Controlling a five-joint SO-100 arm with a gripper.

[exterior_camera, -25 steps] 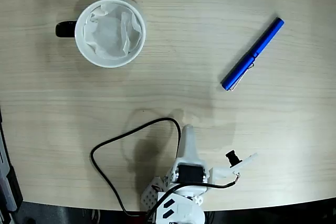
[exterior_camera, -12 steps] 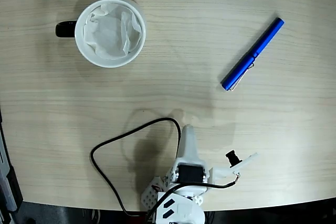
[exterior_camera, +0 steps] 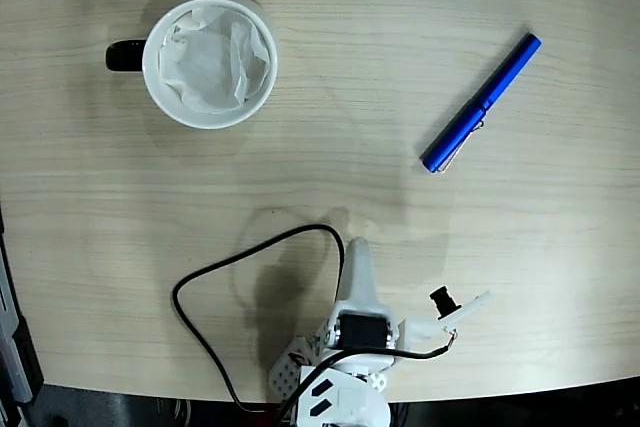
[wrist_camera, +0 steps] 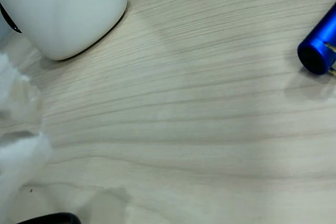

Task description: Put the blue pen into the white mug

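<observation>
Your slim bright blue cylindrical pen [exterior_camera: 481,104] lies flat on the pale wood-grain bench [exterior_camera: 330,127], at the right of the fixed view, slanting from its upper-right end down to the lower-left end where the thin silver wire clip [exterior_camera: 472,137] sits. In the wrist view only that blunt end [wrist_camera: 318,51] shows, at the right edge.

Expect it to be light, rigid and smooth, so it will likely roll or slip if you nip it off-centre. Take it across the barrel near the middle, clear of the clip, with the jaws square to its slant.

The round white mug [exterior_camera: 209,62] with a black handle [exterior_camera: 124,55] stands well apart at the upper left of the fixed view, crumpled white tissue [exterior_camera: 215,59] lining it; the tissue should cushion the drop.

Your white arm [exterior_camera: 356,332] sits folded at the bench's bottom edge, a black cable [exterior_camera: 215,287] looping beside it, the pincer [exterior_camera: 357,265] pointing up the bench, far from both things. It holds nothing; whether its jaws are parted you cannot tell from here.
</observation>
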